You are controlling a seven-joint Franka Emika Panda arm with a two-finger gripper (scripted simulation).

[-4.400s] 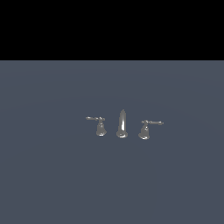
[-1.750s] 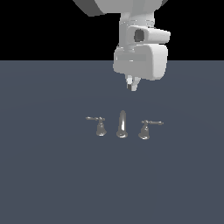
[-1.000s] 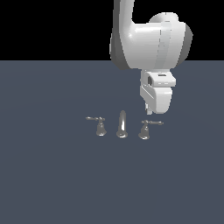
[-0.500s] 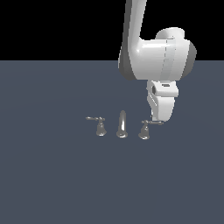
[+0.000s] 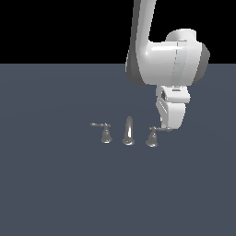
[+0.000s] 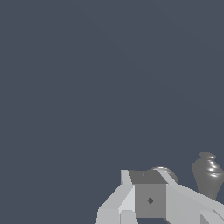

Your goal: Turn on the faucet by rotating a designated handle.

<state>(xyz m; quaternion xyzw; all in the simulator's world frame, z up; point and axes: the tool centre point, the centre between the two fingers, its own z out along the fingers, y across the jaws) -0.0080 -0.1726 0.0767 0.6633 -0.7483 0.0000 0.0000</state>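
Exterior view: white Panda gripper (image 5: pixel 168 127) low at the lever tip of the small chrome bell-based handle (image 5: pixel 152 137); finger spread cannot be told. Handle sits mid-surface, on the exterior view's right of the slim chrome tapered spout (image 5: pixel 128 131). Approach looks done; rotation apparently not begun.

Bare simulator scene: flat grey floor (image 5: pixel 55 193), black backdrop (image 5: pixel 60 27).

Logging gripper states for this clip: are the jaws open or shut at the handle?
Cannot tell. The gripper sits at the handle's lever tip; neither view shows a gap clearly.
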